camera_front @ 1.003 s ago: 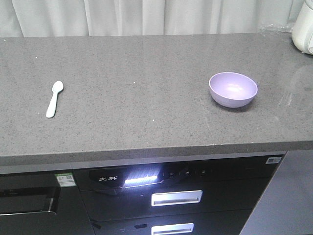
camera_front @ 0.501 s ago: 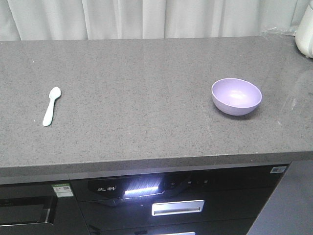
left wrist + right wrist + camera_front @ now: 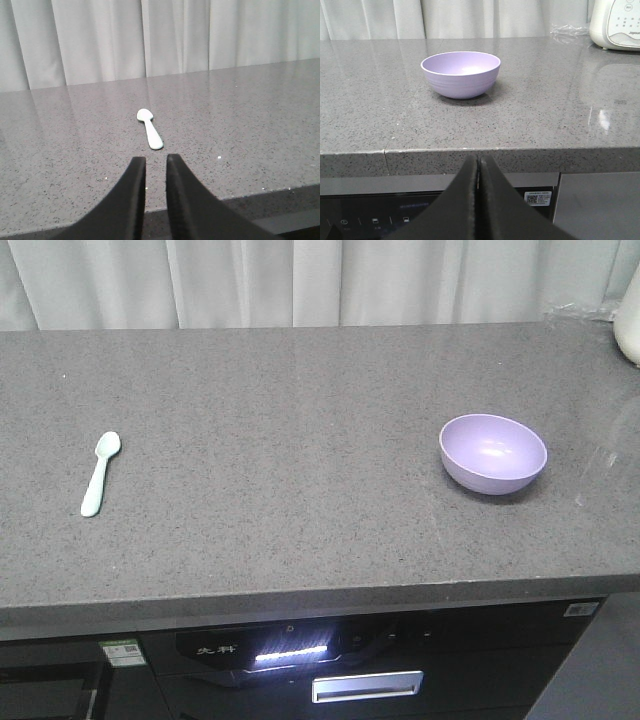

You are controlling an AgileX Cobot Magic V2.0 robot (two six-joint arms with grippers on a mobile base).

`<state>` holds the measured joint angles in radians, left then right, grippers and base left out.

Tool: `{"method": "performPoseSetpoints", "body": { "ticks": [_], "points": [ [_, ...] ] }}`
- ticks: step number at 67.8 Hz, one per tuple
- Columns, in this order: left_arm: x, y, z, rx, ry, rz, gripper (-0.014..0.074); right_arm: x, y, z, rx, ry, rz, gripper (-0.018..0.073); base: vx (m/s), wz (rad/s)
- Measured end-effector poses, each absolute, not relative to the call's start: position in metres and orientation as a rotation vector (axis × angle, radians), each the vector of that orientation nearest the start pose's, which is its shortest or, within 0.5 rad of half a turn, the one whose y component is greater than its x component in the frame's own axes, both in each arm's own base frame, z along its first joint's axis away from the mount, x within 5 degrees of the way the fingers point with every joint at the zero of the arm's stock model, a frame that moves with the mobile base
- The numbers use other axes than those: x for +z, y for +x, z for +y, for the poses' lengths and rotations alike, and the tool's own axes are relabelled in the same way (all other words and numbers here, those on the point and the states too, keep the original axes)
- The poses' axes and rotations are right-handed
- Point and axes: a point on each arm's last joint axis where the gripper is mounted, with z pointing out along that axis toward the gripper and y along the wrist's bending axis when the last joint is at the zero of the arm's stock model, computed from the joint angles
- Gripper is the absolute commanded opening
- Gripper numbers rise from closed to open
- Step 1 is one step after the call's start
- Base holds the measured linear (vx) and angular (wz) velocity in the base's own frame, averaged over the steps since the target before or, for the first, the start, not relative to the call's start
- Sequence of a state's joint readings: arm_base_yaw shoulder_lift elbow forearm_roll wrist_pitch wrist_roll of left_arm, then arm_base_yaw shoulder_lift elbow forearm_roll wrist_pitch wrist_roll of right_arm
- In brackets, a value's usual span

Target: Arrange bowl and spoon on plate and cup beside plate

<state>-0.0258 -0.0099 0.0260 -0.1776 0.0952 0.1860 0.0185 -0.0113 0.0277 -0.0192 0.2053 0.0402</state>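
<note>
Spoon (image 3: 100,473), bowl (image 3: 493,453) lower in view; counter (image 3: 300,440) open between

The left end effector (image 3: 155,160) shows as two matte black fingers, smooth and plastic-looking. Each is broad at its base and narrows in a gentle curve to a rounded tip, with a faint sheen along its upper edge. The right end effector (image 3: 478,157) has the same plain black fingers, together making a wedge split by a thin dark seam.

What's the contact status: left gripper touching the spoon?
Apart. The left wrist view shows a strip of bare counter between the left gripper and the spoon.
</note>
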Motion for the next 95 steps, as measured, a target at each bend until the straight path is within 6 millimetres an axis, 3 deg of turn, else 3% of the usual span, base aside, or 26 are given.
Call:
{"method": "performPoseSetpoints", "body": {
  "ticks": [95],
  "points": [
    [0.1964,0.0567,-0.003,-0.026,0.041,1.593,0.0111,0.1858,0.0559,0.0007,0.026,0.005,1.705,-0.0003,0.05,0.02]
  ]
}}
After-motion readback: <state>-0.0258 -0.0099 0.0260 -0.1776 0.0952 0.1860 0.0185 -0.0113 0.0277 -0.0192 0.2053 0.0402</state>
